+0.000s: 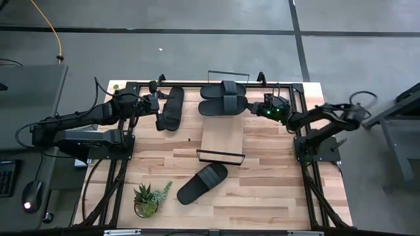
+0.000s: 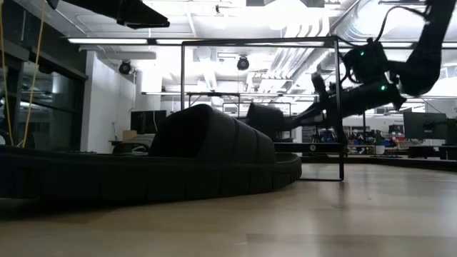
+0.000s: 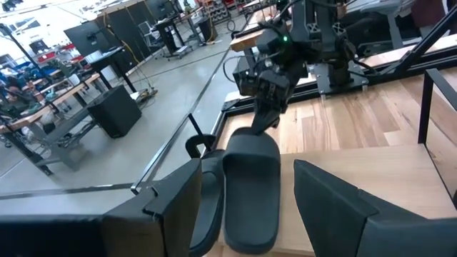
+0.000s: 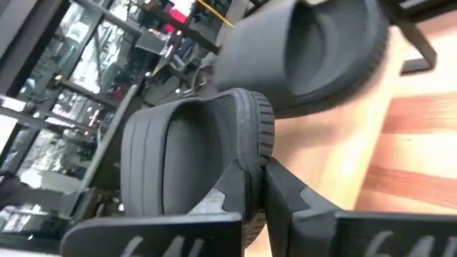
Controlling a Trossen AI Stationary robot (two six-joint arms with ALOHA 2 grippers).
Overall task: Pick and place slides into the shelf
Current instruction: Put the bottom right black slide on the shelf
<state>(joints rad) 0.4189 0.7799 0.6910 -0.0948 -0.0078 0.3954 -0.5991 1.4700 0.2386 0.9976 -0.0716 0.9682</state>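
Tabletop: we see it carrying the shelf at its middle.
Shelf: two slides lie side by side at its far end.
Third slide: left of the shelf, on the table.
Fourth slide: near the plant, in front.
Right gripper: we see it clenched on the nearer shelf slide's edge.
Left gripper: beside the third slide, fingers spread.

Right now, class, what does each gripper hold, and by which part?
Right gripper pinches a black slip-on sandal by its sole's edge. Left gripper: nothing.
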